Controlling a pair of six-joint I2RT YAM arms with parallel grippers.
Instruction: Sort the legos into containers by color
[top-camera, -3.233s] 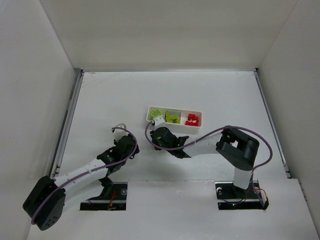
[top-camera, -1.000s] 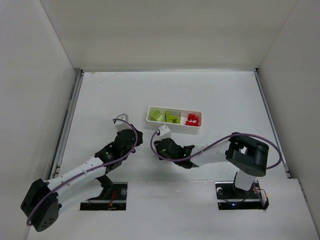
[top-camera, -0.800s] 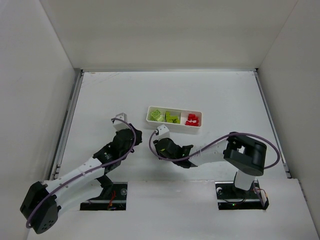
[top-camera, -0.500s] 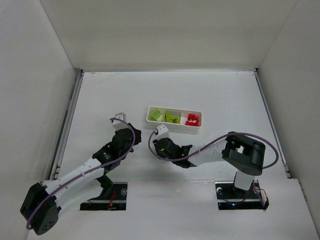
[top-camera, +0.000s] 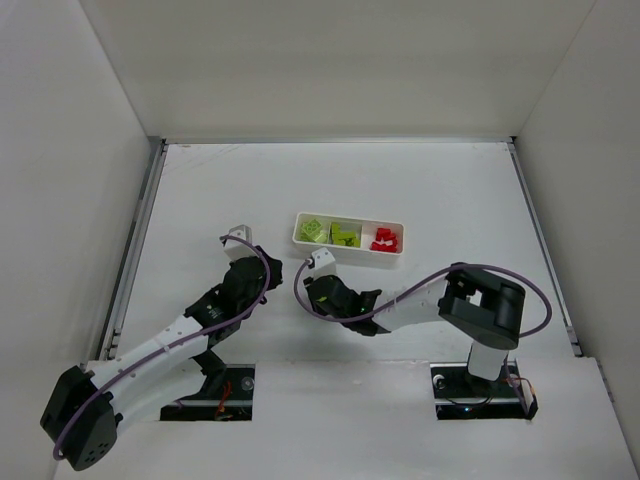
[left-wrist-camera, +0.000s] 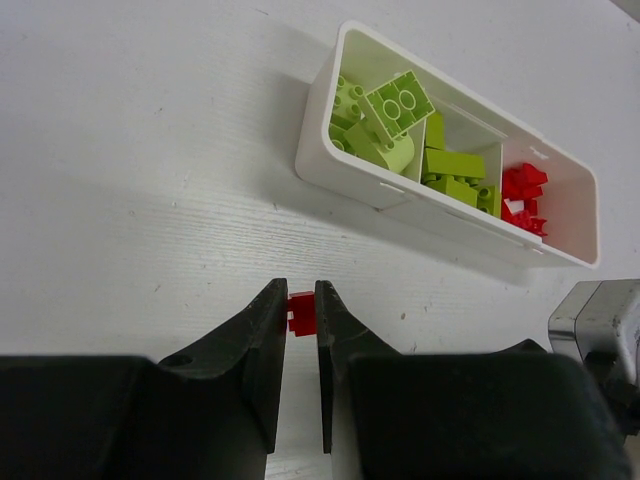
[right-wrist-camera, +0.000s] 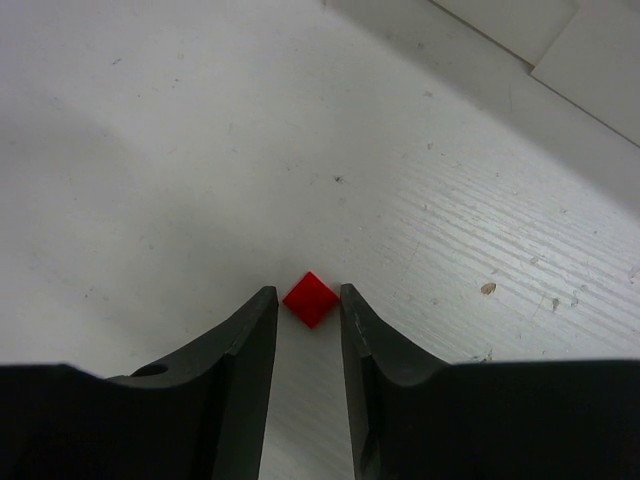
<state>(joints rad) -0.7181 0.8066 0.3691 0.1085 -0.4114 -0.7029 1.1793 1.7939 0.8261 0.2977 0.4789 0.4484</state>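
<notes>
My left gripper (left-wrist-camera: 301, 300) is shut on a tiny red brick (left-wrist-camera: 301, 312), held near the white tray (left-wrist-camera: 340, 170). The tray's left compartment holds lime-green bricks (left-wrist-camera: 385, 115), the middle one more green bricks (left-wrist-camera: 450, 170), and the right one red bricks (left-wrist-camera: 522, 195). My right gripper (right-wrist-camera: 308, 300) is low over the table, its jaws narrowly open on either side of a second red brick (right-wrist-camera: 310, 299) that lies flat. In the top view the left gripper (top-camera: 243, 265) and right gripper (top-camera: 314, 290) sit just in front of the tray (top-camera: 400, 240).
White walls enclose the table on three sides, with metal rails (top-camera: 135, 240) along the left and right edges. The right arm's wrist housing (left-wrist-camera: 600, 320) shows at the right edge of the left wrist view.
The right gripper has come back from the tray and down over a red brick on the table. The left gripper has moved a little farther out toward the tray, brick held.
</notes>
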